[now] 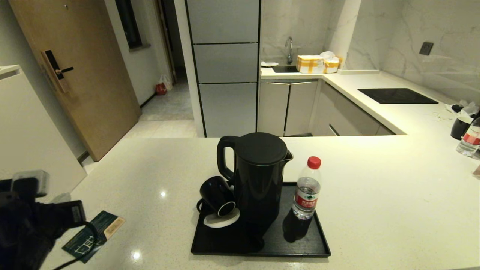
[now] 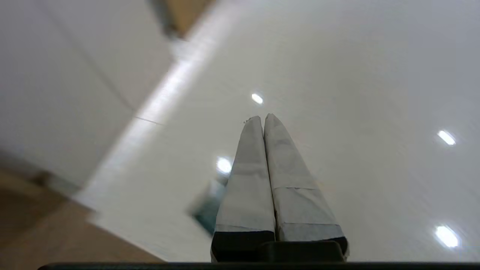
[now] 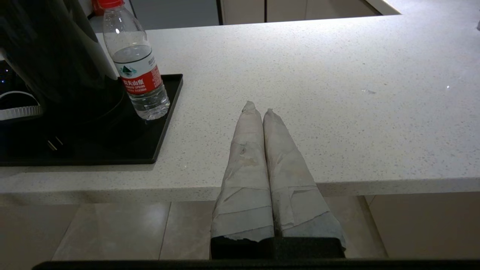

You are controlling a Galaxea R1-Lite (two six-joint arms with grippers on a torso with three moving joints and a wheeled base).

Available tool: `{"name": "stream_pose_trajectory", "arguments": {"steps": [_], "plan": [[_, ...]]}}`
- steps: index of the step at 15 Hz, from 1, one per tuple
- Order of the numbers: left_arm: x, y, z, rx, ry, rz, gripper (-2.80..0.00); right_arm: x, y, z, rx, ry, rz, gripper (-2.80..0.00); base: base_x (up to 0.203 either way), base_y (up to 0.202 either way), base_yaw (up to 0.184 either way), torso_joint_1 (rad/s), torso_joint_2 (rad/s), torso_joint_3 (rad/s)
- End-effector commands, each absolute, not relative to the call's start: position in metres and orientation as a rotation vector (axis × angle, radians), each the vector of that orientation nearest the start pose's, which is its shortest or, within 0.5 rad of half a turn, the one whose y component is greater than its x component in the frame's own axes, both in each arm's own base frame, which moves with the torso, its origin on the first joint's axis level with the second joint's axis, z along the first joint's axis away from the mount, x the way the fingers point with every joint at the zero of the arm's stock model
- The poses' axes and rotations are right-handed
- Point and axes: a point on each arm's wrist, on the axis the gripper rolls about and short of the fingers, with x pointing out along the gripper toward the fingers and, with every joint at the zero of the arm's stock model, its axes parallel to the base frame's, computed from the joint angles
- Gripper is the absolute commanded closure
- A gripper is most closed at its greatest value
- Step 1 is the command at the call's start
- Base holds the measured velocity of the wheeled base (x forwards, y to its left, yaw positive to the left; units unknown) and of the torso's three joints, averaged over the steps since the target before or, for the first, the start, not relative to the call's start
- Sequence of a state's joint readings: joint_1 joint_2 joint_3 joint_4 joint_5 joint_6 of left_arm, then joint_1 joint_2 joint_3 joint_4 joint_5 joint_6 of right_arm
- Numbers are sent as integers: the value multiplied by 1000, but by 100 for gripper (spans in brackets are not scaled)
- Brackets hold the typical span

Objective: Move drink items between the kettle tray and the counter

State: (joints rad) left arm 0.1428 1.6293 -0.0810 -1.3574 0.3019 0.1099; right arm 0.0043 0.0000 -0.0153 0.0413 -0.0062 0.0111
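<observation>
Head view is showing the kettle (image 1: 258, 183) standing upright on the kettle tray (image 1: 311, 249), handle turned to the far left, taking up the middle of it. Leaning against the kettle's left side, the small black cup (image 1: 216, 195) is lying tilted on a white saucer (image 1: 222, 221), its white-ringed black end facing near and right. On the kettle's right, the bottle (image 1: 307, 189) with the red cap is standing upright at the tray's right edge, close beside the kettle. The tray itself is sitting at the near middle of the table (image 1: 393, 195), which is stretching pale and glossy all around it.

Out to the near left, the left pincer (image 2: 261, 119) is hanging over bare table, its fingers pressed together and holding nothing, with a dark green card (image 1: 93, 234) lying just beside it. The right pincer (image 3: 258, 109) is raised above the table's near edge, to the right of the tray, fingers likewise closed tight and empty. Far right, a second cup (image 1: 460, 127) and another bottle (image 1: 469, 140) are standing together, beyond them a black hob panel (image 1: 396, 95).
</observation>
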Motion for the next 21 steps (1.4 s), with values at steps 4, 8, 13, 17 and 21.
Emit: {"name": "stream_pose_trajectory", "arguments": {"steps": [4,8,13,17,21], "plan": [[156,58,271,56,110,484,0,-24,0,75,11,26,-2,0,0,0,0,0,0,0],[54,18,392,-59,103,278,0,-24,0,75,11,26,-2,0,0,0,0,0,0,0],[-148,-14,367,-32,143,-203,0,-24,0,75,11,26,-2,0,0,0,0,0,0,0],[-160,65,357,-62,53,-286,0,-24,0,76,11,28,-2,0,0,0,0,0,0,0],[-83,110,367,-98,131,-118,0,-24,0,75,11,26,-2,0,0,0,0,0,0,0]]}}
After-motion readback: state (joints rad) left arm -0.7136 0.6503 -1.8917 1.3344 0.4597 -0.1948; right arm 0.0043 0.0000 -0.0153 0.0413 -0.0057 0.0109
